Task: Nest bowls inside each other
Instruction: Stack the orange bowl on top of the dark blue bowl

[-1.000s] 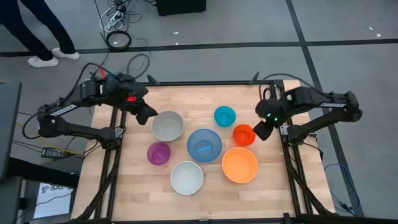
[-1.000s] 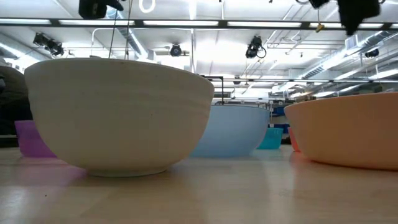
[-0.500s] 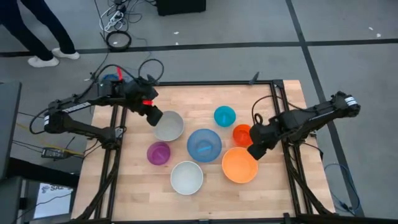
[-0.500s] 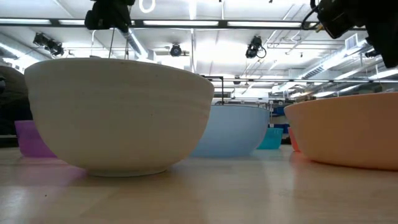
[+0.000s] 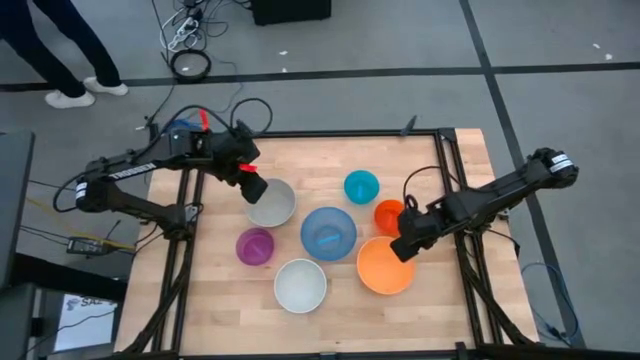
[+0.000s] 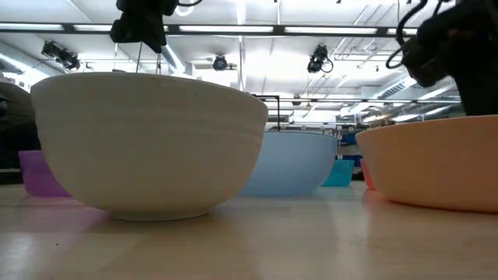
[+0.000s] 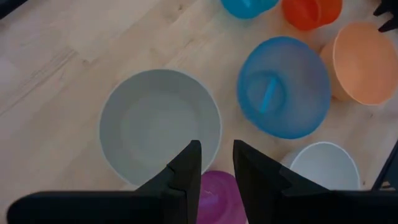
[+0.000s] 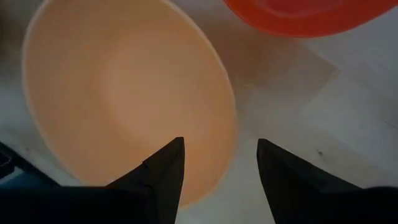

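Seven bowls sit apart on the wooden surface (image 5: pixel 300 165), none yet nested, so the whole task appears still to do. The large blue bowl (image 5: pixel 328 233) lies in the middle and seems to hold a small light-blue object. Around it are the grey bowl (image 5: pixel 270 202), small purple bowl (image 5: pixel 255 246), white bowl (image 5: pixel 300 285), large orange bowl (image 5: pixel 385 265), small red-orange bowl (image 5: pixel 390 215) and small teal bowl (image 5: pixel 361 186).

The right gripper (image 8: pixel 214 163) hovers over the near rim of the large orange bowl, its fingers (image 8: pixel 165 168) partly open with the rim between them and holding nothing. The left gripper (image 7: pixel 216 163) hangs above the edge of the grey bowl, fingers (image 7: pixel 189 165) a narrow gap apart and empty.

The bowls crowd close, several almost touching, so room between them is tight. The surface has bare wood toward its far edge and left side, and a dark frame (image 5: pixel 462 260) borders it.
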Controlling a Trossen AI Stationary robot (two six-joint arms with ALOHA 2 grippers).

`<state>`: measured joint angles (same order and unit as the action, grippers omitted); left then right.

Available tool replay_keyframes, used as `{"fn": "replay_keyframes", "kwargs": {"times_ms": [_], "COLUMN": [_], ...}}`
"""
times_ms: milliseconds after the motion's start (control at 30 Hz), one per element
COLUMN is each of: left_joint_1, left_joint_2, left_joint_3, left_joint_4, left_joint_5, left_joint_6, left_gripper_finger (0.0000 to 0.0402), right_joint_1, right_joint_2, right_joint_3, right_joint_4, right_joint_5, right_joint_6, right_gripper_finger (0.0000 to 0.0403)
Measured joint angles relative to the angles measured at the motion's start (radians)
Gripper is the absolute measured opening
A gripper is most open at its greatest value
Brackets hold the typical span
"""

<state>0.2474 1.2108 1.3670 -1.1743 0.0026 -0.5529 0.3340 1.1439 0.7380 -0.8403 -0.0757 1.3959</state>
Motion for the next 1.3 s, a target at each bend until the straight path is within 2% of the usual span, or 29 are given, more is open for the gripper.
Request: {"fn": "replay_keyframes", "kwargs": {"times_ms": [400, 633, 800, 1000, 1167, 1300], "left_joint_1": [0.0, 0.0, 0.0, 0.0, 0.0, 0.0], "left_joint_2": [0.0, -0.001, -0.001, -0.001, -0.001, -0.001], "left_joint_3": [0.0, 0.0, 0.0, 0.0, 0.0, 0.0], "left_joint_4": [0.002, 0.002, 0.004, 0.03, 0.079, 0.114], "left_joint_5": [-0.01, -0.012, -0.018, -0.022, -0.022, -0.022], "left_joint_6": [-0.029, -0.05, -0.054, -0.055, -0.055, -0.055], "left_gripper_finger": [0.0102, 0.0102, 0.0102, 0.0102, 0.0102, 0.0102], "right_joint_1": [0.0, -0.001, -0.001, -0.001, -0.001, -0.001], "right_joint_2": [0.0, 0.0, 0.0, 0.0, 0.0, -0.011], "right_joint_3": [-0.148, -0.189, -0.19, -0.19, -0.18, -0.101], "right_joint_4": [0.207, 0.248, 0.268, 0.28, 0.282, 0.289], "right_joint_5": [0.023, 0.034, 0.034, 0.034, 0.023, 0.02], "right_joint_6": [0.019, 0.022, 0.026, 0.02, 0.015, -0.03], "right_gripper_finger": [0.0188, 0.0179, 0.0125, 0.0015, 0.0003, 0.0002]}}
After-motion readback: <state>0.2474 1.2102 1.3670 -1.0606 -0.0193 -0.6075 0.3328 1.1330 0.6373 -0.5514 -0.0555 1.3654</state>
